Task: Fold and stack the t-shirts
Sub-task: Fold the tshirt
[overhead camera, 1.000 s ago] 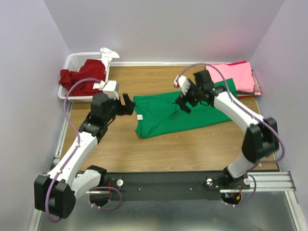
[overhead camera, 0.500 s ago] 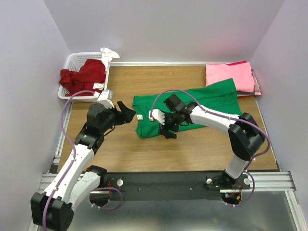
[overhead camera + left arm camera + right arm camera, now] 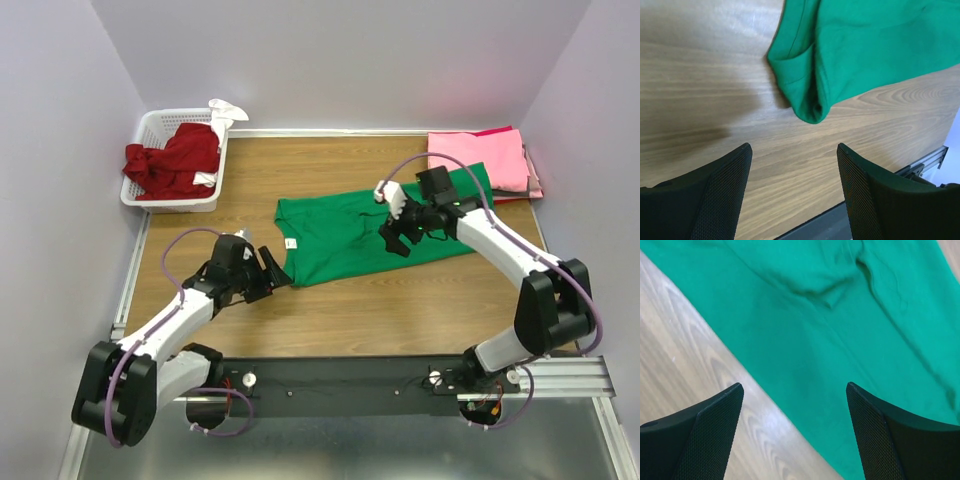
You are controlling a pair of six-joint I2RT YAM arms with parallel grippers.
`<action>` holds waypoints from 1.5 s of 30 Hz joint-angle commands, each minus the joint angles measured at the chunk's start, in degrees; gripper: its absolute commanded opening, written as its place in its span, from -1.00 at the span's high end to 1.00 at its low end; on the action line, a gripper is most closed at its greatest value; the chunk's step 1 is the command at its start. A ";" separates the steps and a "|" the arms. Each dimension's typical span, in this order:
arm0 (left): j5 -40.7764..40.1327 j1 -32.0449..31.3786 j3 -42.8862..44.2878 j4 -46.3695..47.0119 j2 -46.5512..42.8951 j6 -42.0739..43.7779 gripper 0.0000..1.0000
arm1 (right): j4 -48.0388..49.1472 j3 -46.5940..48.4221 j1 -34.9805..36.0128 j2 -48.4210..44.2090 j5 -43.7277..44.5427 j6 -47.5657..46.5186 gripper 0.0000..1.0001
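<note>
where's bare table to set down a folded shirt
Bare wood runs along the near edge, between the green shirt and the rail, and at the back between the basket and the pink shirts. The middle is crowded: left gripper at the shirt's corner, right gripper over it.

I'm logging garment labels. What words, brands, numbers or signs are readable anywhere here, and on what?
None can be read.
White neck tag on the green t-shirt: too small to read.
Both wrist views: plain green cloth and bare wood, no print.

Green t-shirt (image 3: 340, 240) lies spread centrally, dark red t-shirt (image 3: 180, 160) bunched in basket (image 3: 170, 203), pink t-shirts (image 3: 475, 158) stacked right
</note>
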 commanded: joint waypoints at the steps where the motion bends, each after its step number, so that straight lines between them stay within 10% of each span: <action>1: -0.14 -2.63 -0.28 2.09 2.38 -4.15 -0.54 | 0.39 -3.82 -4.81 -4.20 -9.38 0.80 -0.80; 45: -7.87 -10.46 0.95 7.99 15.57 -12.85 -0.50 | 1.01 -6.99 -8.95 -6.75 -14.39 -0.87 -0.81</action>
